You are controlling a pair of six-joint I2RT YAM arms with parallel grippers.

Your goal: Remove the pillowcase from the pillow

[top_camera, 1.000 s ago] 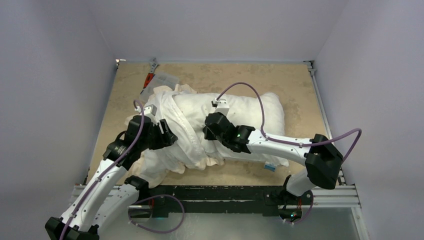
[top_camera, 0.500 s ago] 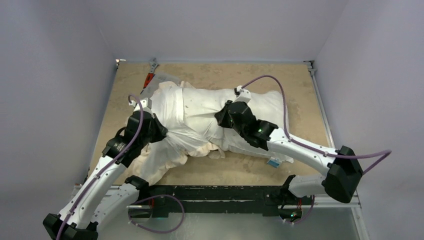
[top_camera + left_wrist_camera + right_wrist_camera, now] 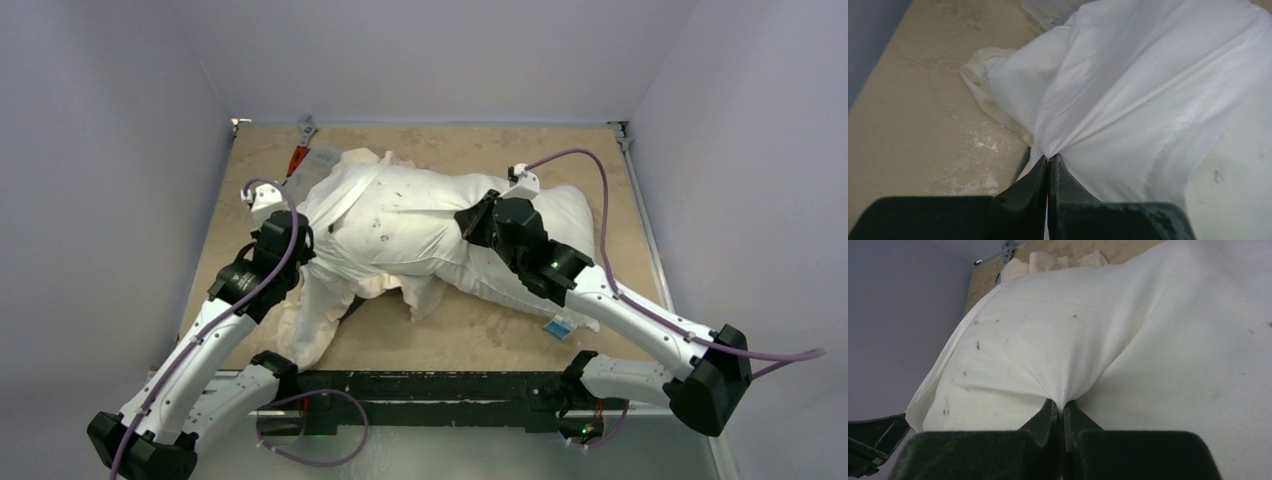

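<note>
The pillow (image 3: 400, 215) is plump and white with dark specks, and it lies across the middle of the table. The pillowcase (image 3: 315, 310) shows white, bunched round the pillow's left end and trailing toward the near edge. Its cream frill (image 3: 385, 285) hangs under the pillow. My left gripper (image 3: 312, 232) is shut on a pinch of smooth pillowcase cloth (image 3: 1148, 90), which pulls taut from the closed left gripper (image 3: 1049, 159). My right gripper (image 3: 470, 215) is shut on the pillow's speckled fabric (image 3: 1048, 330), drawn into a peak at the right gripper (image 3: 1064, 404).
A red-handled tool (image 3: 298, 158) and a clear plastic packet (image 3: 328, 160) lie at the far left, just behind the cloth. A small blue tag (image 3: 557, 327) sticks out by the right forearm. Grey walls close in the table on three sides.
The left gripper has shut on the pillowcase and drawn back to the left. The right gripper has carried the pillow to the right and farther back, baring more speckled pillow.
</note>
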